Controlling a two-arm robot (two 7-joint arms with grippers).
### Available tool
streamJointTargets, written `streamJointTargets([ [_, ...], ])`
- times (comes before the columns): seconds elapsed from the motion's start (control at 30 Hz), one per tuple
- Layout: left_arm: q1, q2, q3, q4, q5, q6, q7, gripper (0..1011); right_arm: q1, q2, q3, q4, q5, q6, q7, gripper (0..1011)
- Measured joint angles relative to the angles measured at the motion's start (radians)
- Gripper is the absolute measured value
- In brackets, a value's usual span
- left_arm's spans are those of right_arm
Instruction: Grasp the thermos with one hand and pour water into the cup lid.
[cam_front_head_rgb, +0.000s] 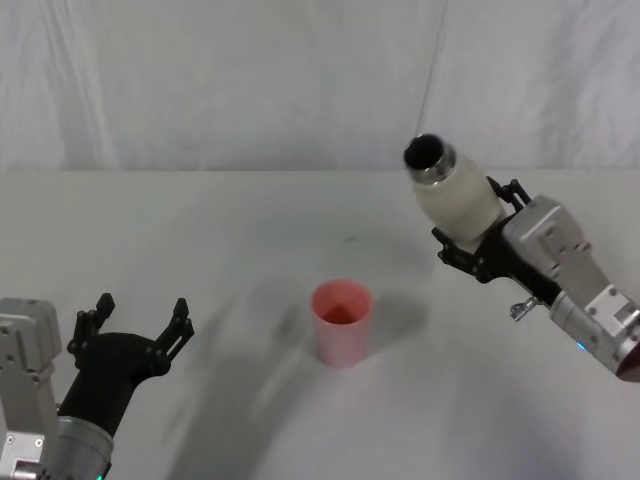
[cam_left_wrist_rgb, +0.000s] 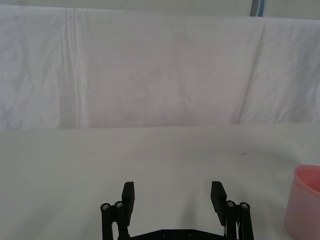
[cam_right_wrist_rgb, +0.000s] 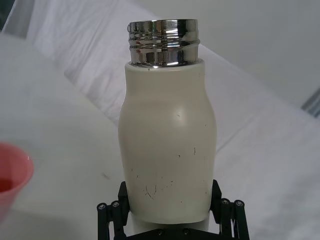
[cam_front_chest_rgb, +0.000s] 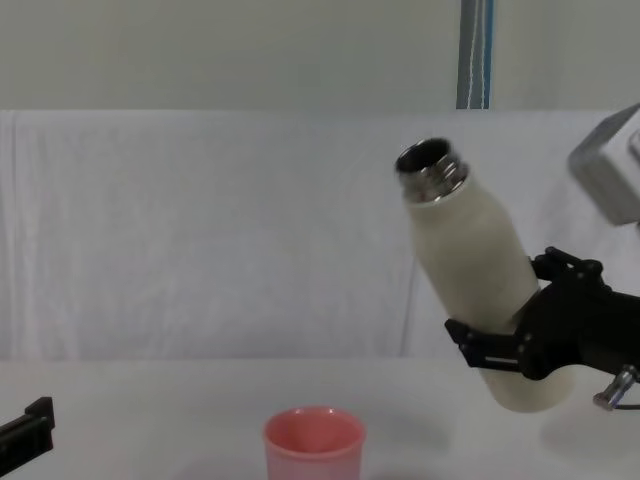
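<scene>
My right gripper is shut on the cream-white thermos and holds it in the air to the right of the pink cup lid. The thermos is tilted, its open steel neck leaning toward the cup lid but off to the right of it. In the right wrist view the black fingers clamp the lower body of the thermos, with the cup lid beside it. The cup lid stands upright on the table. My left gripper rests low at the left, open and holding nothing.
A white cloth covers the table and hangs as a backdrop behind it. The left wrist view shows the open fingers over bare cloth with the cup lid at the edge.
</scene>
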Motion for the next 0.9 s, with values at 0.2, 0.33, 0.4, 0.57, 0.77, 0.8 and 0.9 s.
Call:
streamJointTargets([
  [0.2, 0.000, 0.000, 0.000, 0.000, 0.000, 0.000, 0.000, 1001, -0.030, -0.016, 0.046, -0.021, 0.114, 0.027, 0.026, 951],
  [0.33, 0.000, 0.000, 0.000, 0.000, 0.000, 0.000, 0.000, 1001, -0.059, -0.023, 0.073, -0.044, 0.183, 0.048, 0.036, 951],
  [0.4, 0.000, 0.000, 0.000, 0.000, 0.000, 0.000, 0.000, 1001, -0.073, -0.023, 0.083, -0.055, 0.210, 0.057, 0.038, 951],
  [0.57, 0.000, 0.000, 0.000, 0.000, 0.000, 0.000, 0.000, 1001, -0.103, -0.022, 0.102, -0.084, 0.256, 0.070, 0.038, 951],
  [0.77, 0.000, 0.000, 0.000, 0.000, 0.000, 0.000, 0.000, 1001, -0.131, -0.026, 0.123, -0.096, 0.321, 0.076, 0.038, 951],
  [0.8, 0.000, 0.000, 0.000, 0.000, 0.000, 0.000, 0.000, 1001, -0.132, -0.027, 0.124, -0.096, 0.327, 0.076, 0.038, 951],
  [0.9, 0.000, 0.000, 0.000, 0.000, 0.000, 0.000, 0.000, 1001, -0.137, -0.032, 0.129, -0.096, 0.349, 0.079, 0.038, 951],
])
